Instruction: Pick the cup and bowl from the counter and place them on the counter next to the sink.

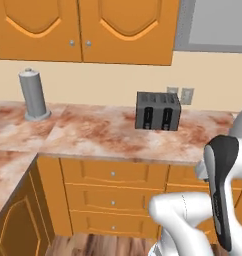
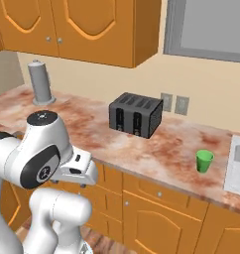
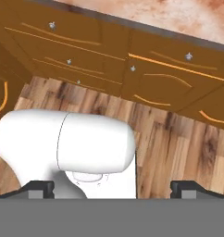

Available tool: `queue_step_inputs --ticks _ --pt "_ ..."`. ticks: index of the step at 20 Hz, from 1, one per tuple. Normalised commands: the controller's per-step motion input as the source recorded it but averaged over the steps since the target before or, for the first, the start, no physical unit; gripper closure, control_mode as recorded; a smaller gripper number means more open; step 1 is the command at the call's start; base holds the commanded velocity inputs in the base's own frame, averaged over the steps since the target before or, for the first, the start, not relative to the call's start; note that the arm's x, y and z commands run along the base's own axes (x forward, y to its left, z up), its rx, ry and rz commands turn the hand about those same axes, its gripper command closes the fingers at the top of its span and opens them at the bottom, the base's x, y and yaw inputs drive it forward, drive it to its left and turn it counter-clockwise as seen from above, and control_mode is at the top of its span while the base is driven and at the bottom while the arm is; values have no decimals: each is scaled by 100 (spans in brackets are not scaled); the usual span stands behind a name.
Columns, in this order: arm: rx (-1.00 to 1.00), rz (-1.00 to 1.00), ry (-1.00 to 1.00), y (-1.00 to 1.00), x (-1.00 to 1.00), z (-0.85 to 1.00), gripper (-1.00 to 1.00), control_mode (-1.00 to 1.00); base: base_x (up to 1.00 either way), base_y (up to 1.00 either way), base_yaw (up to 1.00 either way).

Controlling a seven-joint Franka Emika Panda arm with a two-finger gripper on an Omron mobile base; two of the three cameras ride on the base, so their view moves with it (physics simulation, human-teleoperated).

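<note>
sink (image 2: pixel 238 171): cut off by the right edge of the right base view, right of the green cup (image 2: pixel 205 161); basins and tap out of frame (just a pale grey corner shows)
window (image 2: pixel 211 27): cropped by the top and right edges, above the toaster (image 2: pixel 135 115)
gripper (image 3: pixel 112 187): fingertips (image 3: pixel 37 187) cut by the grey band, jaws set wide apart
wall sockets (image 1: pixel 180 95): right of the toaster, details too small to tell
arm (image 1: pixel 220 192): cropped at the right edge

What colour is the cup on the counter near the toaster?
Bright green; the cup shows best in the right base view.
</note>
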Motion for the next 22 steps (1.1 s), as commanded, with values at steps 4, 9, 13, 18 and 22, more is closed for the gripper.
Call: queue_step_inputs --ticks 4,9,13,18,22 --pt "0 0 0 0 0 0 -100 100 -25 13 54" --pt "0 0 0 0 0 0 -100 100 -31 24 53" --pt "0 0 0 0 0 0 -100 100 -57 44 52" --pt "0 0 0 0 0 0 -100 100 -72 58 53" --pt "0 0 0 0 0 0 -100 100 -26 24 60"
